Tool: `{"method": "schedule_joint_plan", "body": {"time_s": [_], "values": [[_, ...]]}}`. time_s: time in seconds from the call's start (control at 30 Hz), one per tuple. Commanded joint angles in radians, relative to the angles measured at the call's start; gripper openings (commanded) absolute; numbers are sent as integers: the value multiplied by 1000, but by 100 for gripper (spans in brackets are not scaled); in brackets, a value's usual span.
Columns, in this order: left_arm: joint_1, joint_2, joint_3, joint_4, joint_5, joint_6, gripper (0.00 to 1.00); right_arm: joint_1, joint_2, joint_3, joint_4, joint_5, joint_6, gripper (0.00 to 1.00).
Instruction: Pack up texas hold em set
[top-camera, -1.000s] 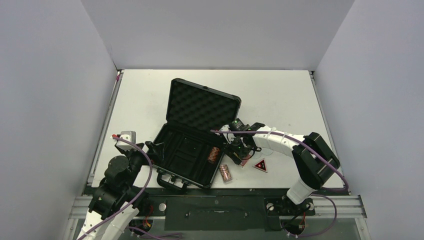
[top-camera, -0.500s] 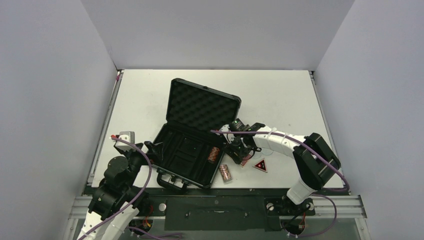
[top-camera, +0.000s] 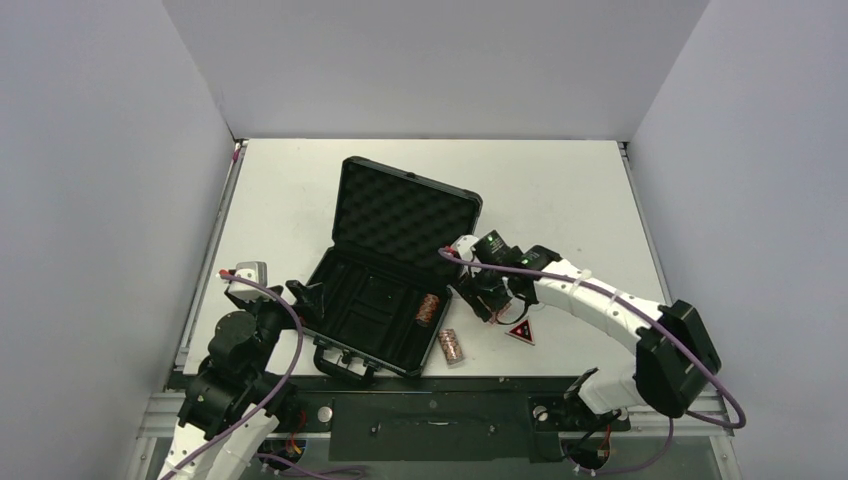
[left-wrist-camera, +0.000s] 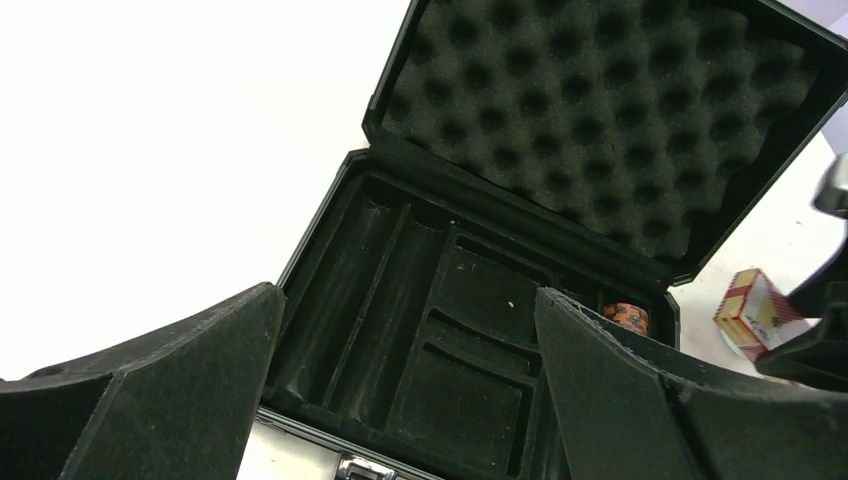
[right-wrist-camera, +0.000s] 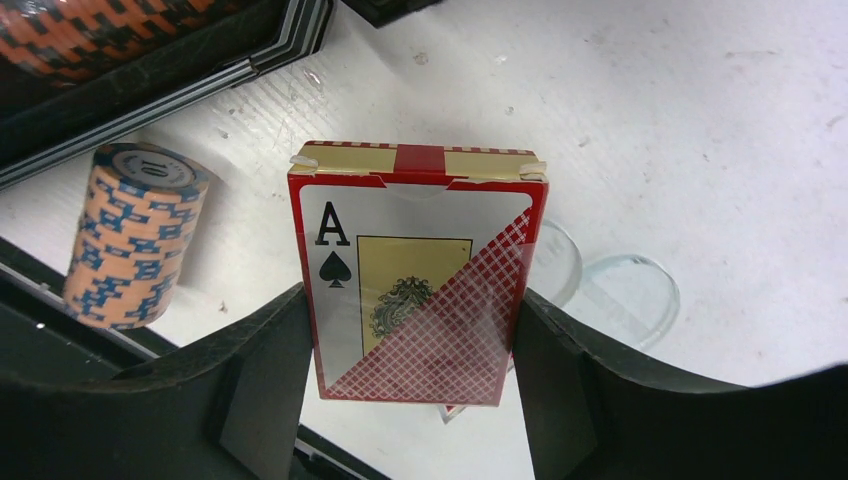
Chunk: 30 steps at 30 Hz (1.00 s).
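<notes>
The black case (top-camera: 385, 275) lies open, its egg-crate foam lid (left-wrist-camera: 600, 110) standing up and its tray (left-wrist-camera: 430, 330) mostly bare. One orange-black chip roll (top-camera: 430, 307) lies at the tray's right end and also shows in the left wrist view (left-wrist-camera: 627, 316). A second chip roll (top-camera: 451, 346) lies on the table by the case's right front corner, also in the right wrist view (right-wrist-camera: 135, 235). My right gripper (top-camera: 490, 298) is shut on the red card box (right-wrist-camera: 420, 270), just right of the case. The red-black triangle (top-camera: 521, 331) lies on the table beside it. My left gripper (top-camera: 310, 298) is open at the case's left front edge.
Two clear round discs (right-wrist-camera: 620, 295) lie on the white table behind the held card box. The case's handle and latches (top-camera: 345, 362) face the near table edge. Grey walls enclose the table on three sides.
My right arm has swung its elbow out to the right, and its gripper has moved slightly back with the card box between its fingers. My left gripper has barely shifted.
</notes>
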Motion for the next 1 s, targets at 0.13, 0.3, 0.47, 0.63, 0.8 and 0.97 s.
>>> {"method": "schedule_joint_plan", "body": {"time_s": [0.13,0.3,0.47,0.63,0.8,0.97], "values": [[10,-6,-6,54,-8,3,96,5,-226,32,-28,52,128,37],[9,0,-12,59,-19,2,96,44,-329,42,-6,64,217,36],[9,-1,-13,58,-23,0,96,82,-385,86,19,63,246,30],[9,-15,-17,61,-36,4,96,84,-461,108,110,38,283,22],[9,-19,-20,68,-26,11,96,86,-468,155,160,13,307,4],[9,-19,-21,73,-11,18,96,106,-409,242,117,-12,255,0]]}}
